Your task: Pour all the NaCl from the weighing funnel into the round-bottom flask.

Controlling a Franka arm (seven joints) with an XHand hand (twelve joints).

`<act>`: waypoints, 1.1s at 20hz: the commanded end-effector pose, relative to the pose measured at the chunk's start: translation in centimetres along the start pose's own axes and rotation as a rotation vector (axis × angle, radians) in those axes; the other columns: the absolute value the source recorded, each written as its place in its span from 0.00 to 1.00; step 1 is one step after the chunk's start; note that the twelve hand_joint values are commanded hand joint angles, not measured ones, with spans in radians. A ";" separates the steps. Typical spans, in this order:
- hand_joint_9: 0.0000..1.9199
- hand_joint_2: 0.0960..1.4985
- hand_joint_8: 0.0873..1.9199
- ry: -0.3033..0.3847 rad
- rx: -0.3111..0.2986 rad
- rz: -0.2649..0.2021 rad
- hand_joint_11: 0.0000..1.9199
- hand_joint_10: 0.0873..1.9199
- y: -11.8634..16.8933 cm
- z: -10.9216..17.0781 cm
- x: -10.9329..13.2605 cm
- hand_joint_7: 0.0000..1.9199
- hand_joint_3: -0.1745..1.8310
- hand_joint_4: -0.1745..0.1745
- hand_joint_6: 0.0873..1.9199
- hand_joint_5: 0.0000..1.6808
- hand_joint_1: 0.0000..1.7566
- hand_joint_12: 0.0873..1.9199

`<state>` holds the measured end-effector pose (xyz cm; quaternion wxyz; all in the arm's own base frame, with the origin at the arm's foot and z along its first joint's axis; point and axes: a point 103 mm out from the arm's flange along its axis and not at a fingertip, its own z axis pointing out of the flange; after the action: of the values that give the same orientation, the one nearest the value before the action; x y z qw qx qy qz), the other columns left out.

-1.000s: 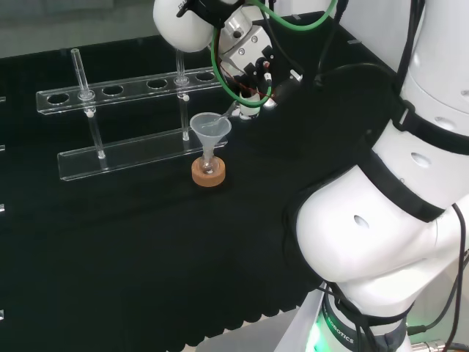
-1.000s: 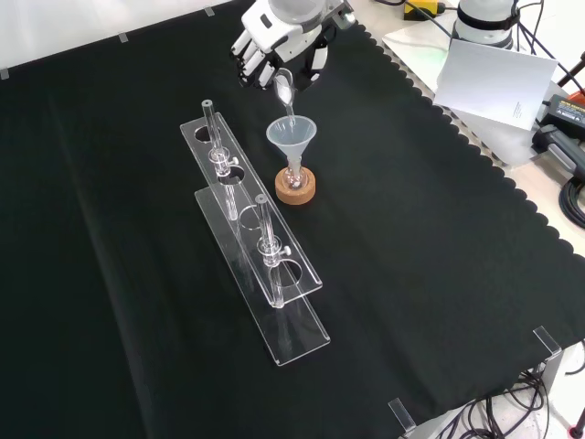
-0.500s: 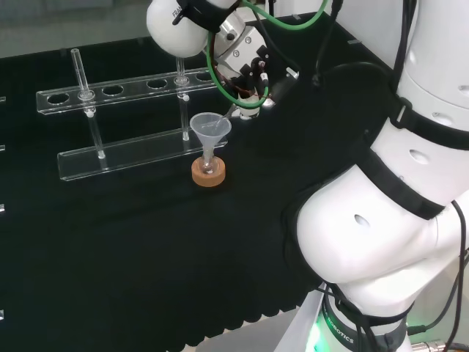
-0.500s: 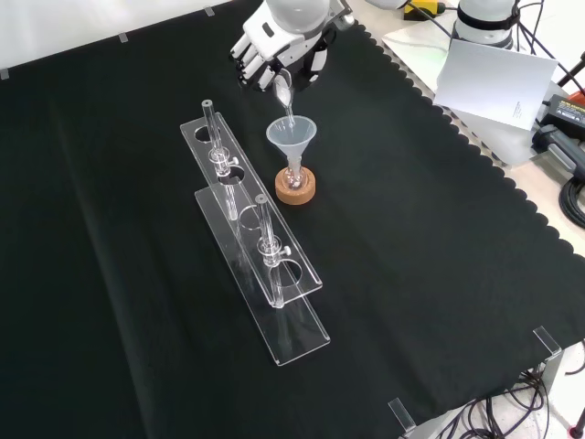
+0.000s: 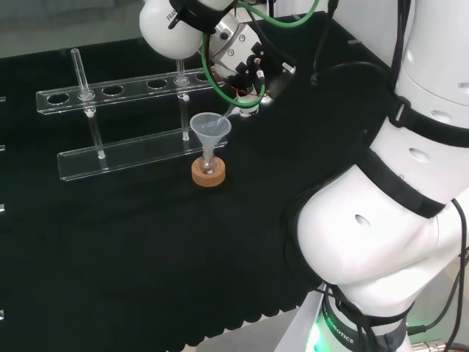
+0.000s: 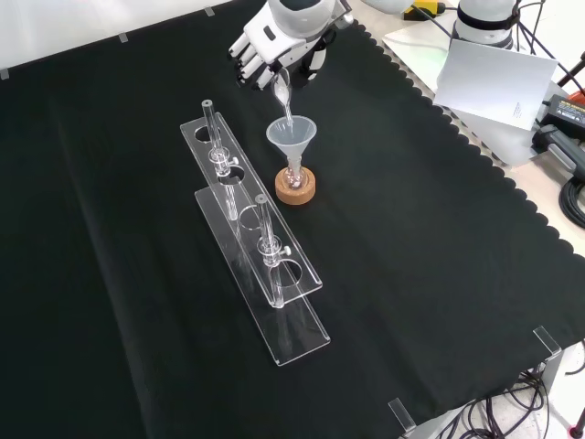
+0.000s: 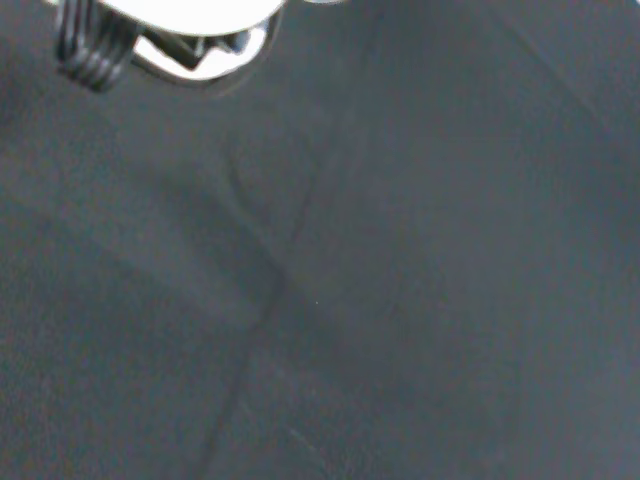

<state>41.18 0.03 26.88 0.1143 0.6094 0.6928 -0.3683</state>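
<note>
Your black and white hand [image 6: 272,48] grasping the clear glass weighing funnel [image 6: 282,90], spout tipped down into the pale plastic cone funnel [image 6: 292,138], atop the small round-bottom flask [image 6: 294,179] on its cork ring [image 6: 296,191], right of the clear acrylic rack [image 6: 254,247] in your front view.

White arm links [image 5: 381,242] (black seams), green cables [image 5: 220,81].

Even, bright overhead light in the head and front views; the black cloth [image 6: 439,274] soaks it up, with hardly a shadow on it. The arm's white links [image 5: 381,220] glare near white in the head view. The clear rack [image 6: 260,274] catches thin highlights along its edges. The wrist view is dim, grey and soft, with a blurred white part [image 7: 190,20] at its edge.
</note>
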 end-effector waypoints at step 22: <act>0.39 0.42 0.32 -0.139 0.023 -0.002 0.25 0.23 0.4 -2.0 0.7 0.25 0.40 1.00 0.35 0.73 0.63 0.65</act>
<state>41.55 3.00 28.18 0.1539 0.5786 0.6947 -0.3986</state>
